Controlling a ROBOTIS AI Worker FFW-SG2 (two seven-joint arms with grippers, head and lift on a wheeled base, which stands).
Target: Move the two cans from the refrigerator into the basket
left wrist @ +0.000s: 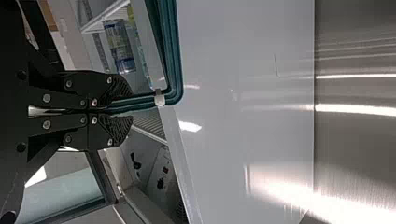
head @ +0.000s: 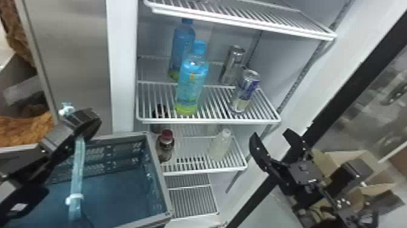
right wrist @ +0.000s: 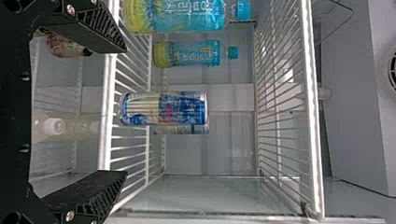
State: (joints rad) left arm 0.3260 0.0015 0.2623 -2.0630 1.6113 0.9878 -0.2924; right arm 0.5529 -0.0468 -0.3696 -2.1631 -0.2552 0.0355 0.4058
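Standing open, right gripper (head: 272, 136): its two flat black fingers are wide apart, with nothing held between them; in the head view it is to the right of the refrigerator shelves, near them and lower than the cans.
Left gripper (head: 84, 122): closed on the blue-green handle (head: 77, 169), its fingers nearly together on either side of it.
Front can (head: 246, 91): upright near the front edge of the middle shelf (head: 212, 121), towards the right, patterned blue, silver and cream.
Rear can (head: 232, 65): upright on the same shelf, behind the front can and slightly left of it in the head view, with a silver top.
Blue-capped bottles: two, upright on that shelf to the left of the cans, the front bottle (head: 190, 88) ahead of the rear bottle (head: 182, 45).
Lower shelf (head: 206, 171): it bears a dark bottle with a red cap (head: 166, 147) on the left and a pale bottle (head: 221, 147) on the right.
Basket (head: 159, 172): at the lower left of the head view, blue inside with a grey rim, in front of the refrigerator.
Cardboard boxes (head: 348, 154): behind the right arm.
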